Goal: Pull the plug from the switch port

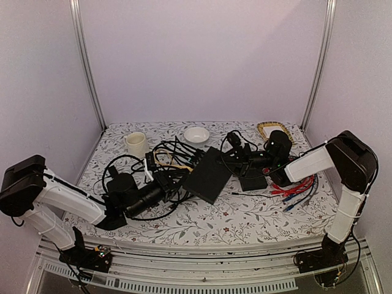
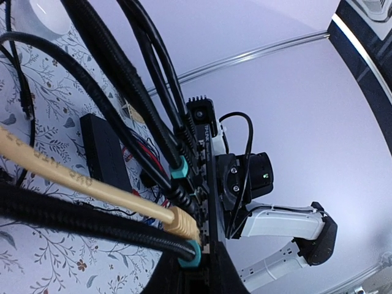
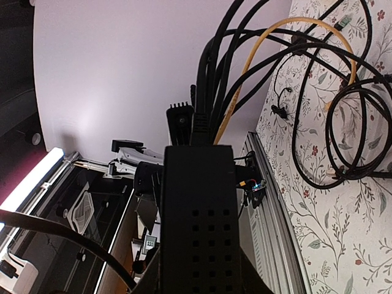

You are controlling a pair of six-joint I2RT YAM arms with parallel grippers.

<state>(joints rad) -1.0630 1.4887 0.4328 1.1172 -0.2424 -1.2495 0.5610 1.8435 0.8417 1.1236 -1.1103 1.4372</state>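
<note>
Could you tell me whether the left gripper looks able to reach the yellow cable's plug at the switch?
Probably yes: the left gripper is right by the yellow plug at the switch, though black cables crowd it closely.

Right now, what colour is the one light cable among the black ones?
Yellow-tan; the cable shows best in the left wrist view.

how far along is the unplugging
Nothing done yet: the tan cable and teal-booted black cables sit plugged into the flat matte-black switch box. In hand: right pincer grips its opposite end, left pincer sits at the plugs, grip unclear. Left: pulling a plug out.
</note>
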